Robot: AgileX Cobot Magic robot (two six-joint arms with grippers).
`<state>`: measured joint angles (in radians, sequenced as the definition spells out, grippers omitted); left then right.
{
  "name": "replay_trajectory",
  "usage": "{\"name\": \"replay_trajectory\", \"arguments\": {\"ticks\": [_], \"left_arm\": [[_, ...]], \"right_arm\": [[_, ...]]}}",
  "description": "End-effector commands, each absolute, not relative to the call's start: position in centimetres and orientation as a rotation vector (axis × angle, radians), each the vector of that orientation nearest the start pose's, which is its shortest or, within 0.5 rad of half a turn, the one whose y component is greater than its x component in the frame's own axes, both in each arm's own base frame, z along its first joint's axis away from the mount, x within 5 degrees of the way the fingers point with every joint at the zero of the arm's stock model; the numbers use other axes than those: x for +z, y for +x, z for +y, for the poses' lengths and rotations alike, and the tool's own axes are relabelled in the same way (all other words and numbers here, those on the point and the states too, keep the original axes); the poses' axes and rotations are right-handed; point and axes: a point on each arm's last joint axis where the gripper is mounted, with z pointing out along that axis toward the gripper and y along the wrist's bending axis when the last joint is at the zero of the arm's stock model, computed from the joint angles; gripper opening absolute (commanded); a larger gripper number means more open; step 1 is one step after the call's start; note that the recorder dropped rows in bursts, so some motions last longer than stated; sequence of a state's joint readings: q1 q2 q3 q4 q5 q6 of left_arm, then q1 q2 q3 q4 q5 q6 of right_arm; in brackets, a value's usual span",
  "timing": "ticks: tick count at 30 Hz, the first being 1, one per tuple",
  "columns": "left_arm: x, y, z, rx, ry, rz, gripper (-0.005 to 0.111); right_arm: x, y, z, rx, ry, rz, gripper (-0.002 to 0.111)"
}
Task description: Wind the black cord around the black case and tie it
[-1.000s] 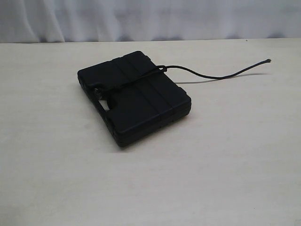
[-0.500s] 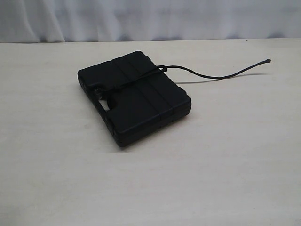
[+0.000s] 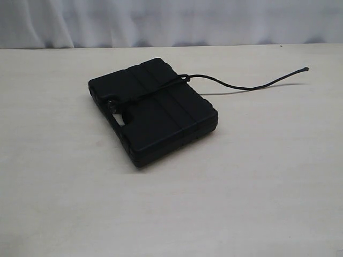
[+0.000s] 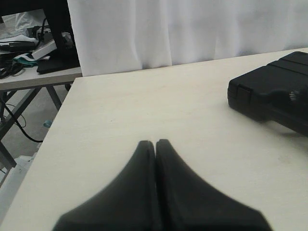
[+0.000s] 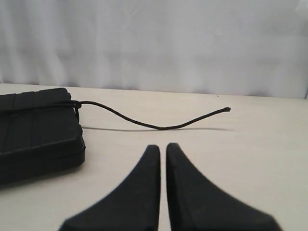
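Observation:
The black case (image 3: 153, 110) lies flat on the pale table, its handle cutout toward the front left. The black cord (image 3: 244, 87) crosses the lid to a knot near the handle, and its free end trails off the case's far corner to the right, ending in a small tip. Neither arm shows in the exterior view. My left gripper (image 4: 155, 143) is shut and holds nothing, hovering over bare table with the case (image 4: 274, 91) ahead of it to one side. My right gripper (image 5: 163, 147) is shut apart from a thin slit, also holding nothing, short of the trailing cord (image 5: 159, 126) and beside the case (image 5: 38, 130).
A white curtain (image 3: 171, 21) hangs behind the table's far edge. In the left wrist view the table's side edge (image 4: 57, 113) drops off to a floor with a second table carrying clutter (image 4: 33, 48).

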<state>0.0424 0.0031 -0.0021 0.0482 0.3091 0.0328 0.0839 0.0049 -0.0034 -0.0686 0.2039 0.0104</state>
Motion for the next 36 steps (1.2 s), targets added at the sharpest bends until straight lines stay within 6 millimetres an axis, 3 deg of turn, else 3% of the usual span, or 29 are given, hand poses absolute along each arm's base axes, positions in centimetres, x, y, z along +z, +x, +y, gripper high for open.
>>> {"name": "replay_trajectory", "arguments": {"ticks": [1,36], "left_arm": [[18.56,5.42,0.35,0.094,0.015,1.790,0.000],[18.56,5.42,0.36,0.096,0.017,1.790,0.000]], "right_arm": [[18.99,5.51,0.27,0.013,-0.087,1.738,0.004],[18.38,5.39,0.21,-0.020,-0.122,1.805,0.004]]}}
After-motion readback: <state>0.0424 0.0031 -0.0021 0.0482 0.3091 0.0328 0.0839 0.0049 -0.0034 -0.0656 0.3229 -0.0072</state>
